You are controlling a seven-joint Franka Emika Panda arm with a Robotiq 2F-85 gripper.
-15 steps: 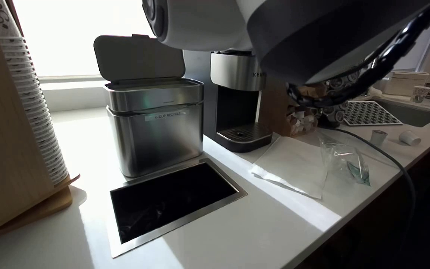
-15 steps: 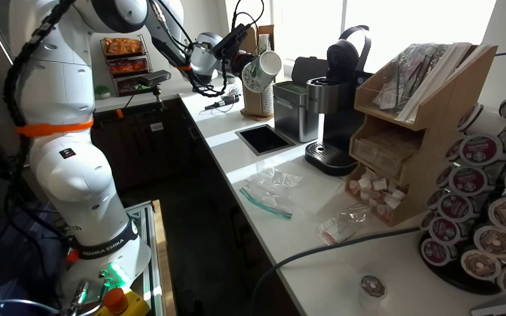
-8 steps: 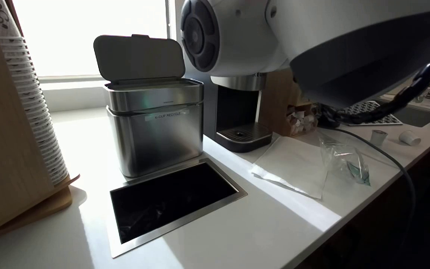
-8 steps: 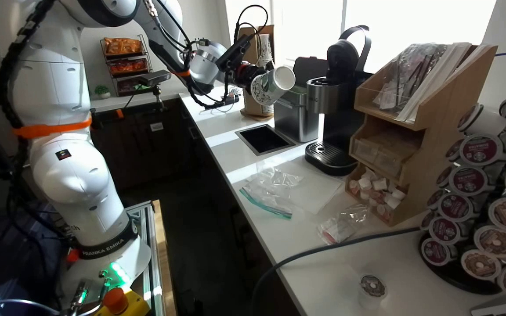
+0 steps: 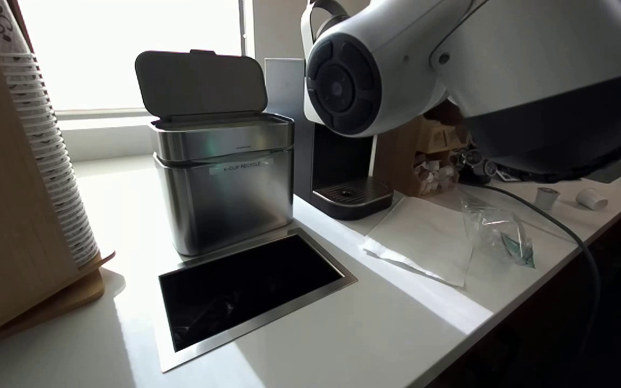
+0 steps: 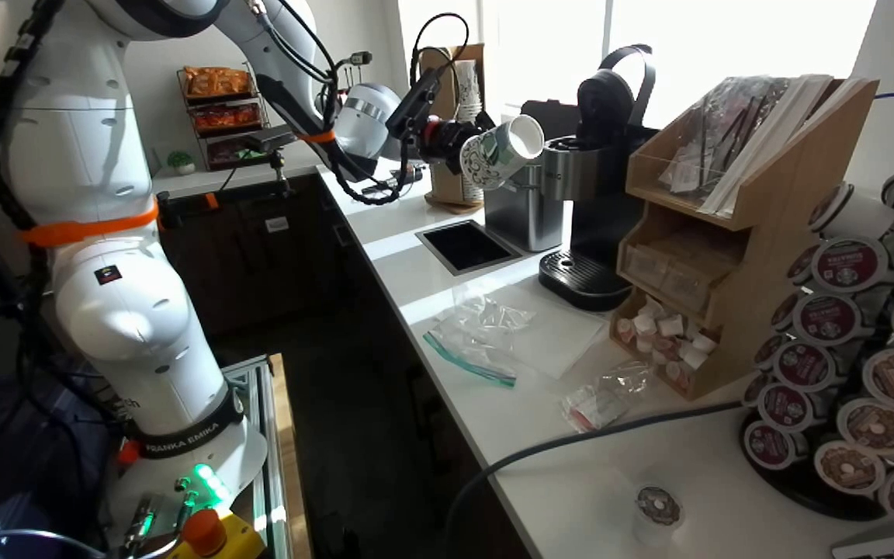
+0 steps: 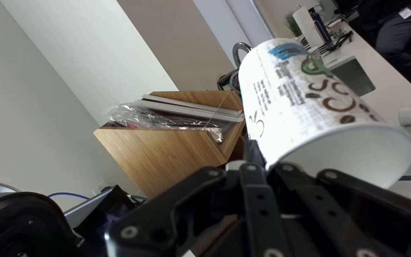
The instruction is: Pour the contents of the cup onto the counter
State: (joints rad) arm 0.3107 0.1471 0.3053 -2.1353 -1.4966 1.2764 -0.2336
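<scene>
The cup (image 7: 291,92) is white paper with a printed pattern. In the wrist view it is tilted, with its wide open mouth towards the gripper and its closed base away. My gripper (image 7: 262,157) is shut on the cup's wall by the rim; one finger (image 7: 253,151) shows outside the wall, the other is mostly hidden. In an exterior view the cup (image 6: 497,155) hangs in the air high above the white counter (image 6: 408,272), its base turned up and right. In an exterior view the counter (image 5: 353,334) shows, but cup and gripper are out of view.
A metal-framed cut-out (image 5: 256,328), a steel recycle bin (image 5: 229,188) with raised lid and a coffee machine (image 6: 590,210) are near. A wooden organizer (image 6: 757,194), a pod rack (image 6: 835,388), plastic bags (image 6: 486,318) and a cable (image 6: 594,435) are further along the counter.
My gripper has carried the cup to the right and a little down towards the coffee machine. The arm link has also swung right across the machine. The cup stays held.
</scene>
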